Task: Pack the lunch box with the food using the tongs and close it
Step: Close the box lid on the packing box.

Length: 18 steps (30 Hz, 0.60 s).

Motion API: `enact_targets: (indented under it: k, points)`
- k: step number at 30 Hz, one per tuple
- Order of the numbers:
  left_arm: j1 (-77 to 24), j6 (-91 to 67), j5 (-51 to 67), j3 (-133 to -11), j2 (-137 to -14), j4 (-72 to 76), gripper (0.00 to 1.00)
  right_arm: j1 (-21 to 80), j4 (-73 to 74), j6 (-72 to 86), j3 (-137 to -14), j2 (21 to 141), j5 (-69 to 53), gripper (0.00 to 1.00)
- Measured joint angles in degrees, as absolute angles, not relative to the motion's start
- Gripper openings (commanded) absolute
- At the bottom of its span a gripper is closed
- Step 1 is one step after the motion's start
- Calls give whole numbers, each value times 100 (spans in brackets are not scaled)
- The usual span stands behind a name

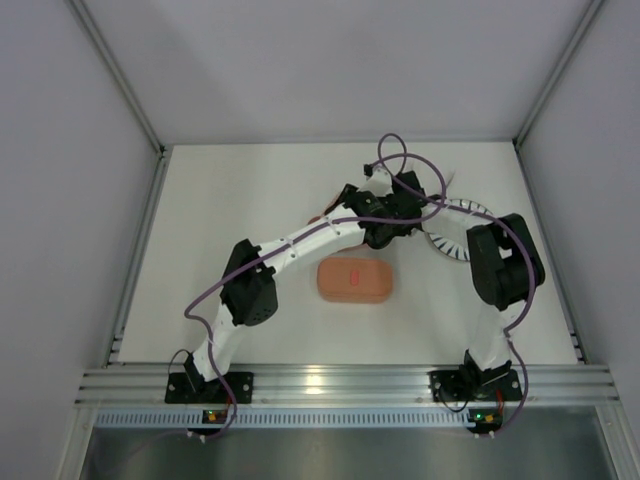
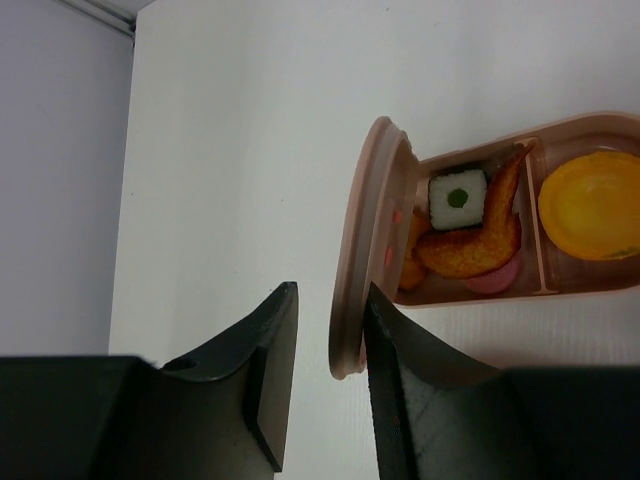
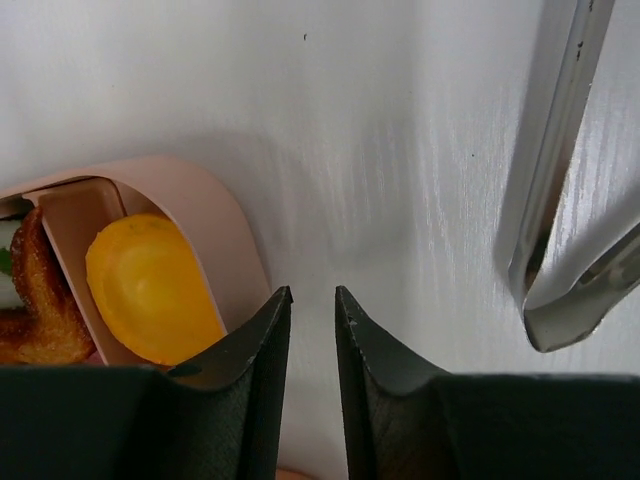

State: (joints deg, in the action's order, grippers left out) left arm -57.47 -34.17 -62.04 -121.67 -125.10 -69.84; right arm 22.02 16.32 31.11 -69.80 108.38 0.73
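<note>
An open lunch box tray holds a white sushi roll with a green centre, a fried brown-orange piece, a pink piece and, past the divider, an orange round piece. A pink lid stands on edge against the tray's end. My left gripper is open around the lid's lower rim, which touches only the right finger. My right gripper hovers beside the tray with a narrow empty gap between its jaws. The tongs lie on the table to its right.
A second pink lunch box sits closed at the table's middle, nearer the arm bases. The striped white plate lies at the right, partly under the right arm. Both wrists crowd together over the open tray.
</note>
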Motion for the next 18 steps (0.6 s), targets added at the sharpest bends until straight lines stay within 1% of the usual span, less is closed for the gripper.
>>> enact_targets:
  k: [14, 18]
  points:
    - [-5758, -3238, -5924, -11904, -12495, -6674, 47, 2193, 1780, 3055, -6978, 10551, 410, 25]
    - [-5793, -3179, -5826, -11730, -12392, -6484, 54, 2191, 1861, 3022, -6976, 10516, 486, 25]
